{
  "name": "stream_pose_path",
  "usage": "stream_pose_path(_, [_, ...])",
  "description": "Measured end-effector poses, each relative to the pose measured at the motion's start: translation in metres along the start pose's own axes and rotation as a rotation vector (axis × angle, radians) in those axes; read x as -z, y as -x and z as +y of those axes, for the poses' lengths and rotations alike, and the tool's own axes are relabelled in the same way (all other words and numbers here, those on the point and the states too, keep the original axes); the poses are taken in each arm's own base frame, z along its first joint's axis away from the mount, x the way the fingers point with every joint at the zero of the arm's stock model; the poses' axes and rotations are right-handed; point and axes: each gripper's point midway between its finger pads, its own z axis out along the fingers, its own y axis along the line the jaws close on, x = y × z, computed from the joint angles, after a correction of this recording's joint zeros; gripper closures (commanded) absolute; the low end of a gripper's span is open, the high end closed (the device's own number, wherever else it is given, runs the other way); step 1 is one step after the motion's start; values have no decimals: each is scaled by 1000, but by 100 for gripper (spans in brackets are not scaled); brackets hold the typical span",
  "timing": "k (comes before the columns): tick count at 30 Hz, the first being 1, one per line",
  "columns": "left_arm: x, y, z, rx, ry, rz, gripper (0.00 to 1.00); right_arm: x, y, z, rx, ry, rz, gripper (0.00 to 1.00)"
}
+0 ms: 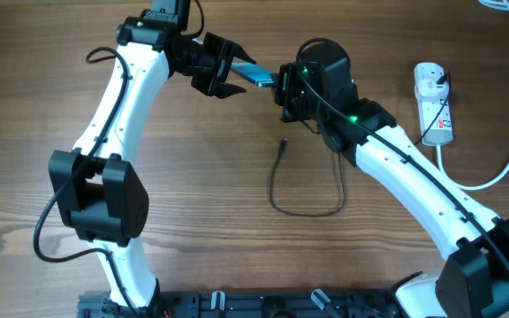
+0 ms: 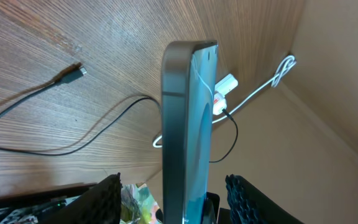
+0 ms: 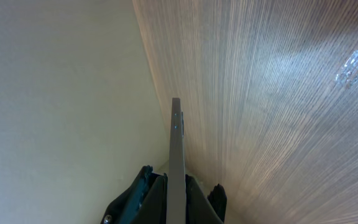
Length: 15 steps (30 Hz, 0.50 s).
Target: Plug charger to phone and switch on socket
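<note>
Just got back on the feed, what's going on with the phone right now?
The phone is up off the table, between the two arms. The right tool is shut on one end of it. The left tool is open, its fingers standing on either side of the other end. The charger lies loose on the table below, its connector tip free and not in the phone. The socket sits off to the right with a black plug in it, and neither arm is near it.

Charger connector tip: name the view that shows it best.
Left wrist view: the thin black charger cable's connector tip appears large and unobstructed. Overhead shows it tiny; right wrist misses it entirely.
</note>
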Motion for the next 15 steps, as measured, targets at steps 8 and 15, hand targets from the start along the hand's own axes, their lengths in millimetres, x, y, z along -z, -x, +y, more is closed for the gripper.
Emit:
stream_pose_path(8, [0, -2, -1, 6, -3, 11, 50, 0, -3, -1, 0, -5, 18, 96])
stream_pose_path(15, [0, -2, -1, 7, -4, 12, 60, 0, -6, -1, 0, -8, 34, 96])
